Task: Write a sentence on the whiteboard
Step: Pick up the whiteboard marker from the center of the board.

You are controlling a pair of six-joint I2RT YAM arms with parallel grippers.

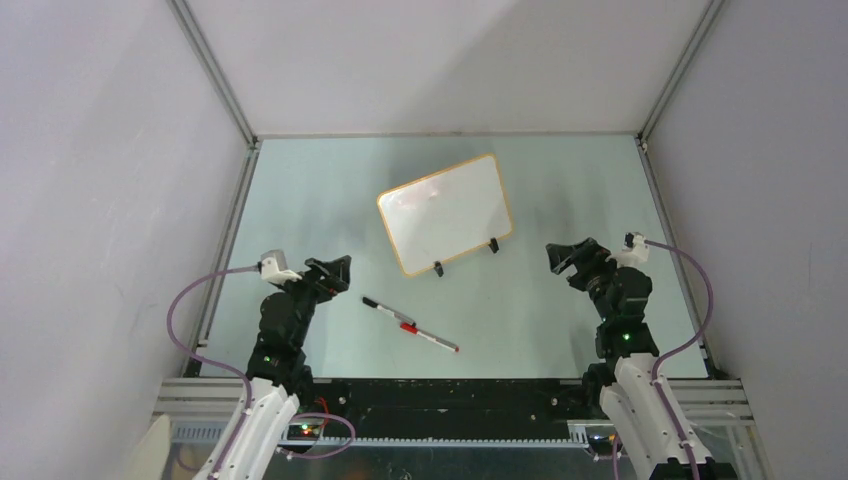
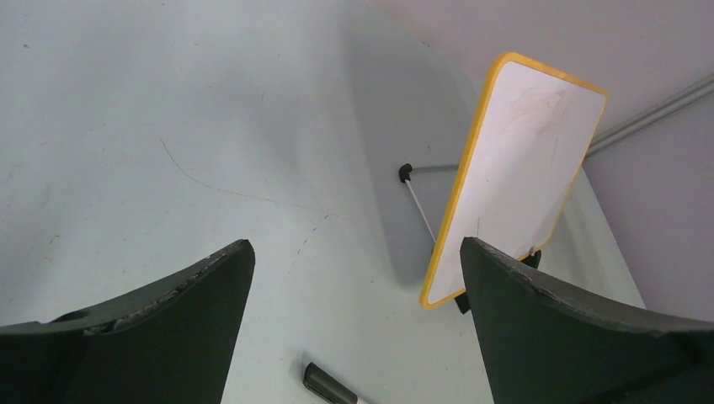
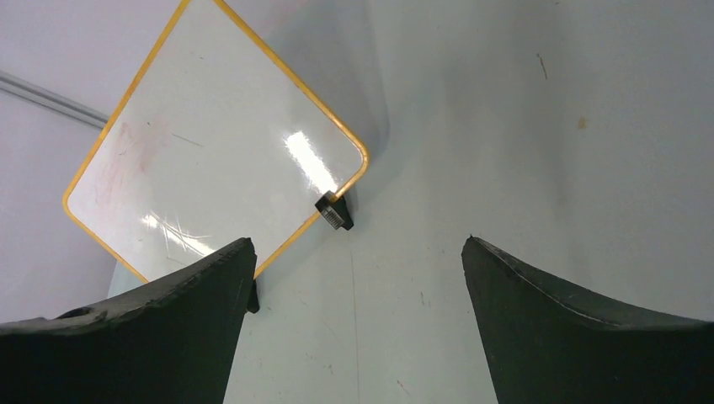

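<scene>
You are looking at one whiteboard (image 1: pixel 445 213). It is shiny and white, with round corners, a thin orange frame and two little black clip feet (image 1: pixel 438 268). It is standing on the tabletop (image 1: pixel 300 200), ahead of the left end effector (image 1: pixel 338 274) and the right end effector (image 1: pixel 562 262), between them. Two thin pens (image 1: pixel 388 312) are lying end to end near the left one, on its right. Both end effectors are gaping wide and holding nothing.

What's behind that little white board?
Behind the whiteboard, the left wrist view shows a thin rod with a black tip resting on the table. Where it meets the board is covered.
</scene>
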